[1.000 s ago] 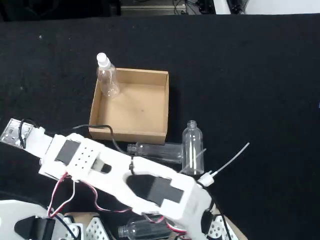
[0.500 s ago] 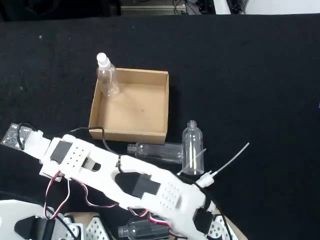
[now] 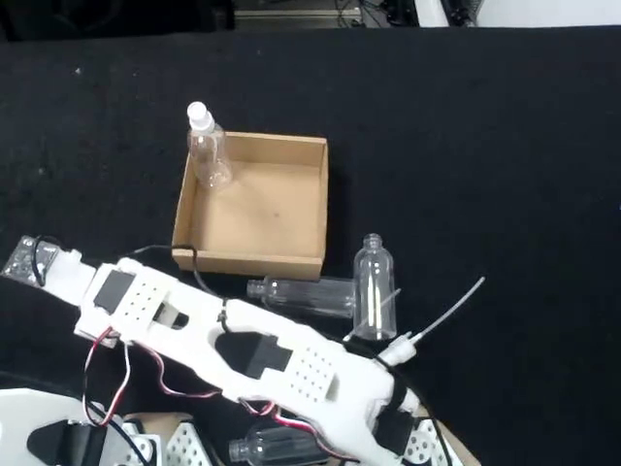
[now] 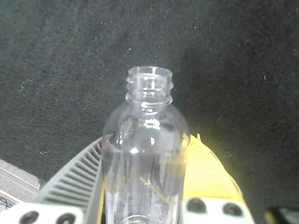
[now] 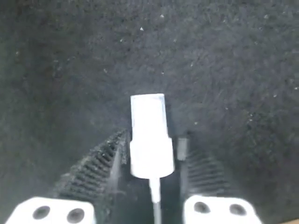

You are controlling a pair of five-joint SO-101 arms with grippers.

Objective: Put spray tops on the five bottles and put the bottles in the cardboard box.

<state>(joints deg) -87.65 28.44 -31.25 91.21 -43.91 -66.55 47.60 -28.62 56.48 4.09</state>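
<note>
In the left wrist view my left gripper (image 4: pixel 145 140) is shut on a clear open-necked bottle (image 4: pixel 142 158), its neck pointing away over the black cloth. My right gripper (image 5: pixel 152 140) is closing on a white spray top (image 5: pixel 148 121), its thin tube running back toward the wrist. In the high view the cardboard box (image 3: pixel 194 209) holds one capped bottle (image 3: pixel 207 150) leaning in its far left corner. Near the box, an uncapped bottle (image 3: pixel 301 294) lies flat and another (image 3: pixel 374 286) lies with its neck pointing away. A spray top with a long tube (image 3: pixel 402 345) lies beside the second one.
A white arm (image 3: pixel 243 349) stretches across the near side of the table, from left to lower right. It partly hides another clear bottle (image 3: pixel 277 449) at the near edge. Black cloth (image 3: pixel 505 175) lies open to the right. A pale table edge (image 4: pixel 11 186) shows behind the left gripper.
The white arm in the high view has sunk toward the near edge and drawn slightly left. The box, the bottles and the loose spray top have kept their places.
</note>
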